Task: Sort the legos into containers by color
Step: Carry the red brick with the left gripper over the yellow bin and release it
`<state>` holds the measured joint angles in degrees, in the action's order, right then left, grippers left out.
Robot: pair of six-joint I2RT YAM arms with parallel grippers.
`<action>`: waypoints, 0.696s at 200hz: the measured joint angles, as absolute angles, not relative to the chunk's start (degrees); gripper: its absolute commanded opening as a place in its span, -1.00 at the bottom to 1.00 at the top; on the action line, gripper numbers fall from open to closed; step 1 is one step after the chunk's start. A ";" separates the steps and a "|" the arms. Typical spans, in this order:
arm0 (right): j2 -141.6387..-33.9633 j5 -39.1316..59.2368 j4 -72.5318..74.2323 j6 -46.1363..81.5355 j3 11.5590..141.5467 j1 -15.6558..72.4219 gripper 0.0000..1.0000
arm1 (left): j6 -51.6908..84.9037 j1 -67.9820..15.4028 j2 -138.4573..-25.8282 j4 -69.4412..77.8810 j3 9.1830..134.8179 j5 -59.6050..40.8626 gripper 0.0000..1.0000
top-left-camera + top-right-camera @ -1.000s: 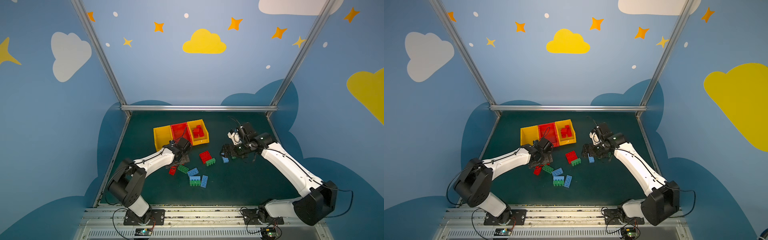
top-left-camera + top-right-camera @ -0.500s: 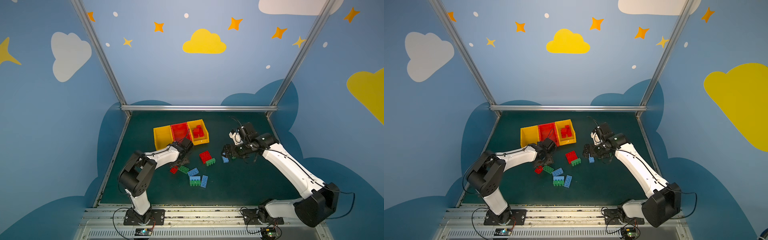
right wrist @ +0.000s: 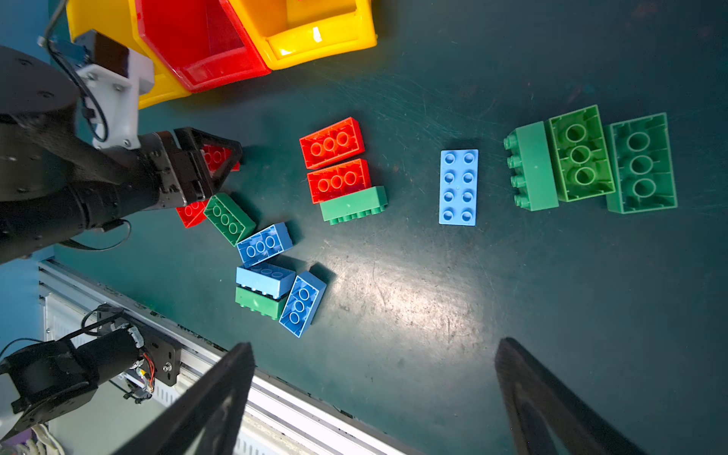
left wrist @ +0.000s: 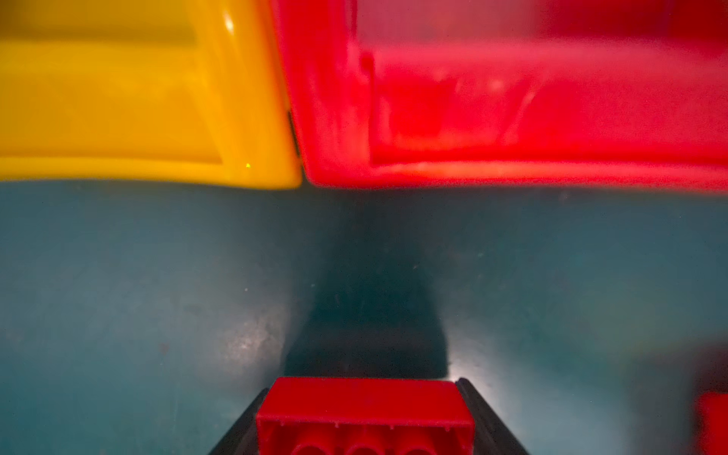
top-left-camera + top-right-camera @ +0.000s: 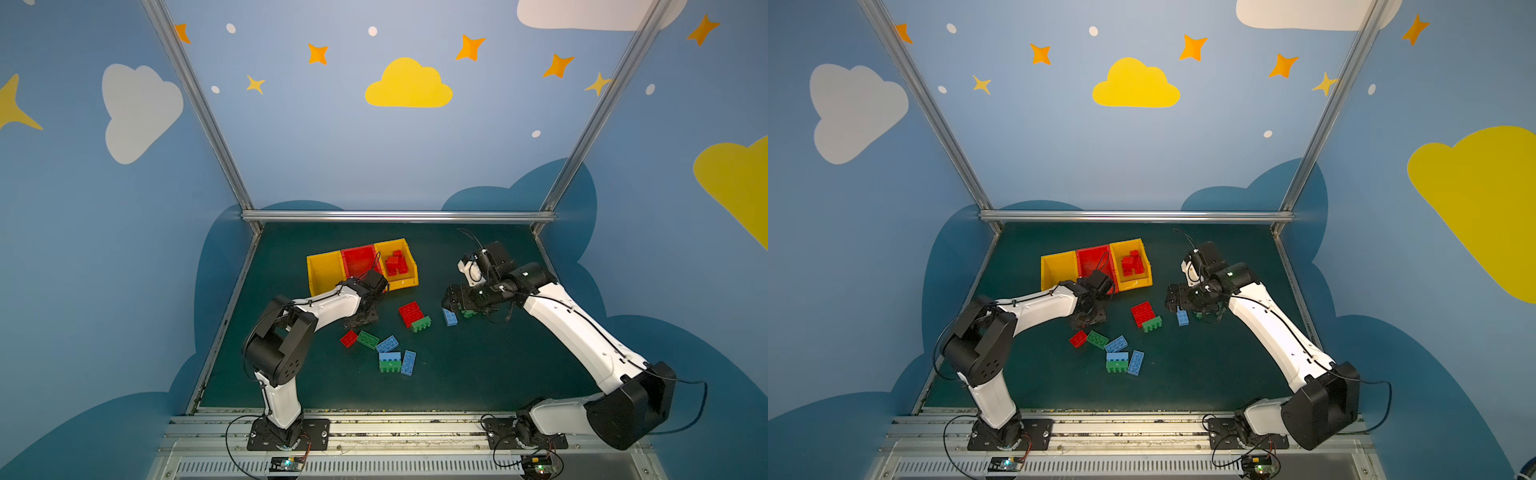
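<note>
Red lego (image 4: 364, 413) pinched in left claw (image 3: 220, 169), arm low nr bins (image 5: 322, 272); right claw (image 3: 374, 394) wide open, hovering.

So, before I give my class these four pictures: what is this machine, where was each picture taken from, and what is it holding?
These are two white robot arms, left and right, mounted at the front of a dark green table. Each ends in a black two-fingered pincer. Two pictures look down from overhead, nearly identical; two come from cameras on the arms' wrists. On the table stand three joined open plastic bins, yellow, red, yellow; the right yellow one holds red studded plastic bricks. In front lie loose red, green and light blue bricks. The left pincer is closed on a red plastic brick before the bins. The right pincer is open and empty.
</note>
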<state>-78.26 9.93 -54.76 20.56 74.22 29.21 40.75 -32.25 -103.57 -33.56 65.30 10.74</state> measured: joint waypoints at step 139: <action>-74.06 5.13 -55.77 22.87 73.95 29.08 0.88 | 29.19 -32.12 -123.44 -42.37 112.64 11.16 0.20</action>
